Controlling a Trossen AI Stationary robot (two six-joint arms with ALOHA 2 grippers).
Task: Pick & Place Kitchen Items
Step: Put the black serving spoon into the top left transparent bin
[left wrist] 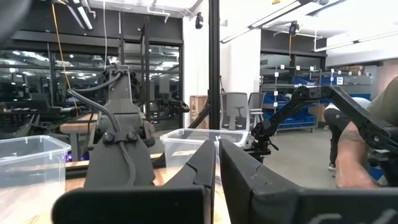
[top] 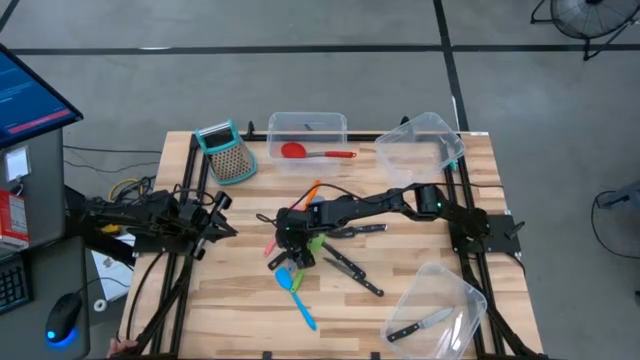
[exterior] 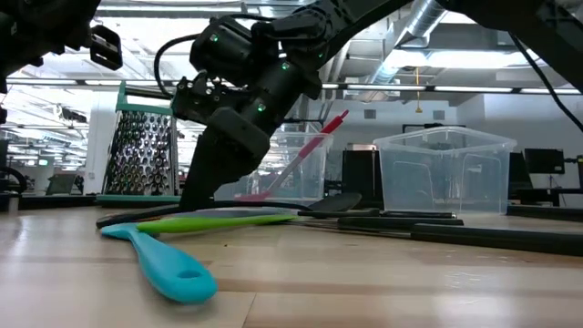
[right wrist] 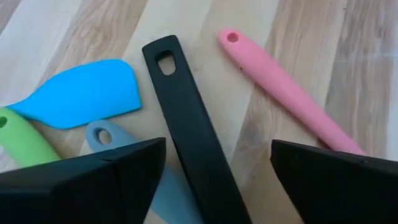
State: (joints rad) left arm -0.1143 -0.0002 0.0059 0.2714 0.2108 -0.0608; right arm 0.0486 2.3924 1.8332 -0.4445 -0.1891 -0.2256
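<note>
Right gripper point(right wrist: 214, 171) points down over the long black plastic handle point(right wrist: 189, 124), fingers apart astride it; handle's far end hidden. Left gripper point(top: 215, 225) idles table-left, fingers together.

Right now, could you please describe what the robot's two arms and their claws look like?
Both arms are dark, nearly black, built of jointed blocky segments. The right arm has small green lights glowing on its housings, and black cables loop around its wrist. Its right claw has two flat, matte black fingers with angled edges. The left arm trails black cables, and the left claw has similar wedge-shaped black fingers.
</note>
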